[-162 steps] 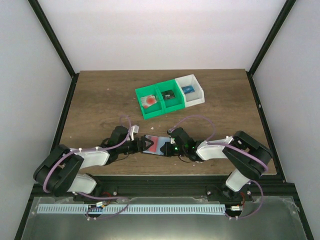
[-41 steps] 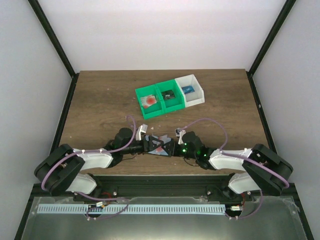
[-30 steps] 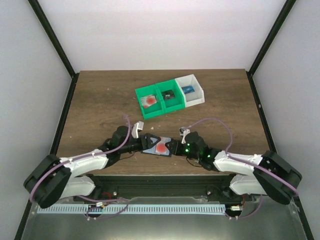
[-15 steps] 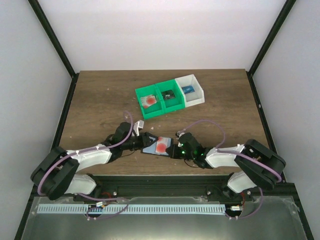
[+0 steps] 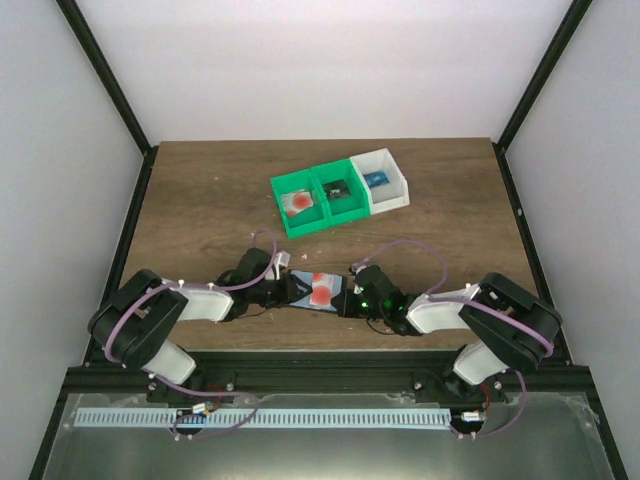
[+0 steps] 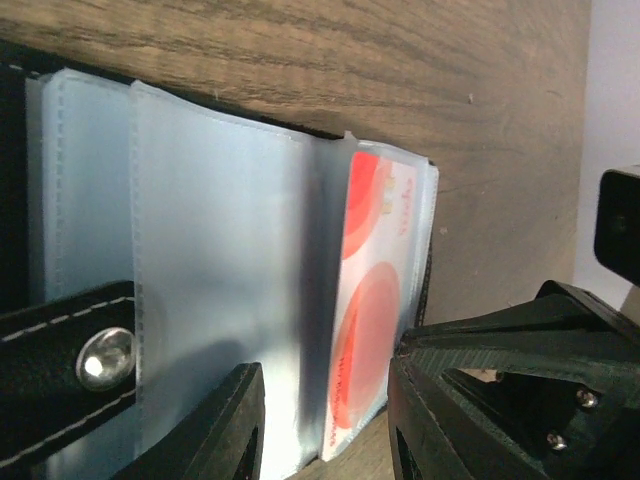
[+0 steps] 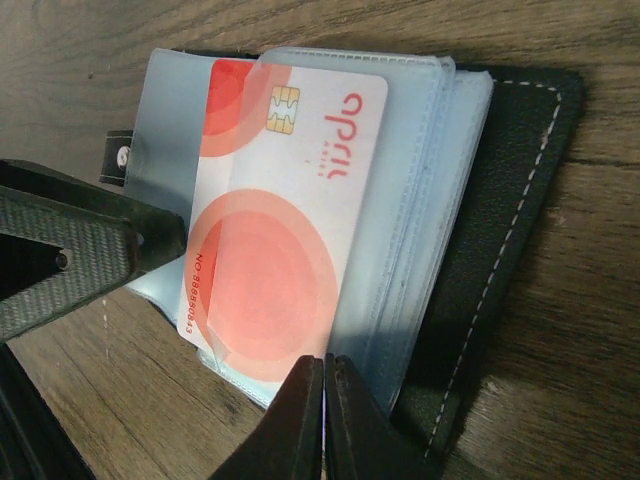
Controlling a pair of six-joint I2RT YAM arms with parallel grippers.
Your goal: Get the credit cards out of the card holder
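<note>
Card holder (image 7: 510, 200) lies open and flat close to the near edge of the table (image 5: 200, 200), about midway along it, with its clear sleeves (image 6: 210, 250) fanned out. One red-and-white credit card (image 7: 280, 230) sits partly out of a sleeve.

The right gripper (image 7: 322, 372) has its jaws clenched at the edge of card and sleeve. Whether they pinch the card alone, the sleeve too, or nothing cannot be told. The left gripper (image 6: 322, 405) comes in from the opposite side, jaws apart astride the sleeve edges and not visibly clamping.

If the sleeve is caught with the card, or the left side pins nothing, a pull would likely drag the whole holder instead of freeing the card. A weak pinch could slip off the slick plastic. With the near edge so close, a dragged holder could go over it.

Bare wood lies toward the far edge, as far as the green and white bins (image 5: 340, 190), well apart.
</note>
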